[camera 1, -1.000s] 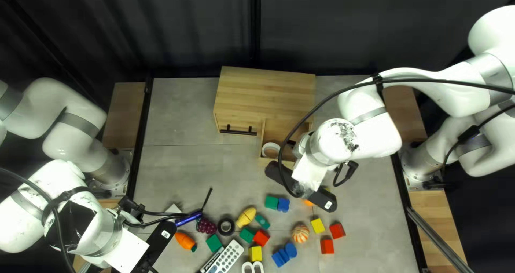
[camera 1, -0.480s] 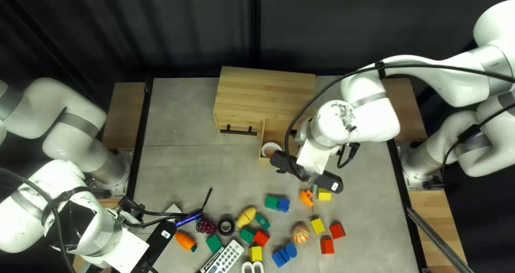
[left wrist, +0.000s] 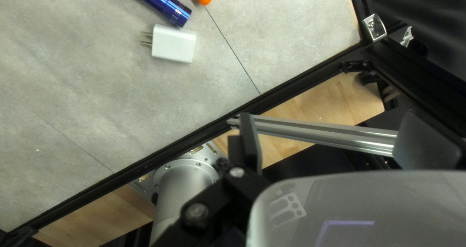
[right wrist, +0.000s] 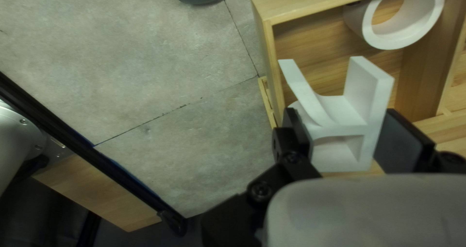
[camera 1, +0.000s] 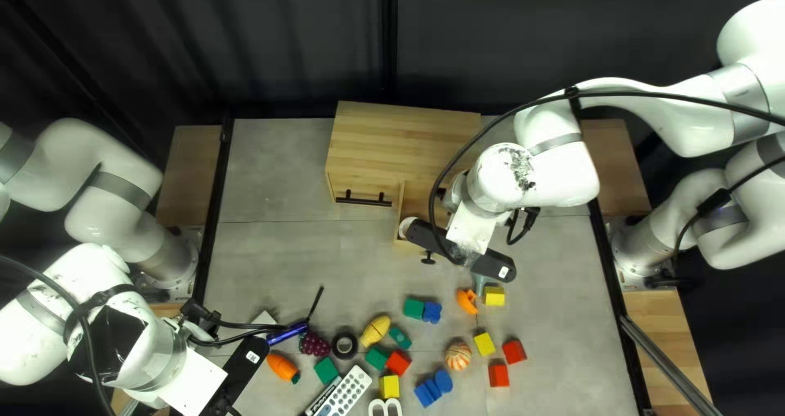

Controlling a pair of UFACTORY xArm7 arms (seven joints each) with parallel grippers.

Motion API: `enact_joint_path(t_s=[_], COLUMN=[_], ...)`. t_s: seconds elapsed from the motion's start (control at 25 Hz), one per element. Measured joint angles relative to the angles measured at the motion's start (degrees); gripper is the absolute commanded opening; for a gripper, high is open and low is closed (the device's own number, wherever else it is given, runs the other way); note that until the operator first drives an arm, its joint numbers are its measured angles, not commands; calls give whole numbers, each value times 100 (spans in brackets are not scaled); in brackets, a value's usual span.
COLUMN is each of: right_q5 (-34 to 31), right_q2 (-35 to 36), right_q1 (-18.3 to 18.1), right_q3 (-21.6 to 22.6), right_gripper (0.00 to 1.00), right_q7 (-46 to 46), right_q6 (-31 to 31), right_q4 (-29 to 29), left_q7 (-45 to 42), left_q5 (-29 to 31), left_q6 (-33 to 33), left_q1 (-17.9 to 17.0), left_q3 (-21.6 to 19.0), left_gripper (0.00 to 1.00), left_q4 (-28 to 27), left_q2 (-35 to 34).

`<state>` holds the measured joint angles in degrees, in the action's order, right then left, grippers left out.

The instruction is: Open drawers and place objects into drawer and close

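Observation:
My right gripper point(camera 1: 462, 251) hangs at the near side of the wooden cabinet point(camera 1: 401, 138), partly over its open drawer point(camera 1: 401, 197). In the right wrist view my right gripper point(right wrist: 342, 137) is shut on a white forked part point(right wrist: 361, 86), held by the drawer's edge point(right wrist: 310, 6). Inside the drawer lies a white ring point(right wrist: 381, 39). At the lower left of the top left view is my left gripper point(camera 1: 237, 375), its fingertips hidden there. The left wrist view shows my left gripper point(left wrist: 335, 140) open, nothing between its fingers.
Near the left arm lie a blue flashlight point(left wrist: 160, 4), a white charger point(left wrist: 174, 44) and an orange carrot point(camera 1: 283, 368). Several blocks, a remote point(camera 1: 347, 390), a black ring point(camera 1: 344, 346) and a striped ball point(camera 1: 458, 355) lie toward the near edge. A black handle point(camera 1: 363, 200) juts from the cabinet.
My right gripper has moved toward the cabinet, uncovering the orange piece and a yellow block on the table. It now covers more of the drawer's near end. The left arm is still.

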<state>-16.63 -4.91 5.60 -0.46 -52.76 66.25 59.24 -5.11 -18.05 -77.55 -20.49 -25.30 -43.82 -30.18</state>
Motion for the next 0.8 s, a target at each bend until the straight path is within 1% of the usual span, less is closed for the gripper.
enact_joint_path(t_s=[0.4,0.8], right_q5=[15,5], right_q2=[52,16], right_q1=[-5,11], right_q3=[-5,19], right_gripper=[0,0], right_q7=[26,63], right_q6=[-54,59], right_q4=[20,47], left_q7=[0,0], left_q5=[0,0], left_q6=[0,0], left_q1=[0,0], left_q3=[0,0], left_gripper=[100,100], left_q4=[0,0], left_q2=[0,0])
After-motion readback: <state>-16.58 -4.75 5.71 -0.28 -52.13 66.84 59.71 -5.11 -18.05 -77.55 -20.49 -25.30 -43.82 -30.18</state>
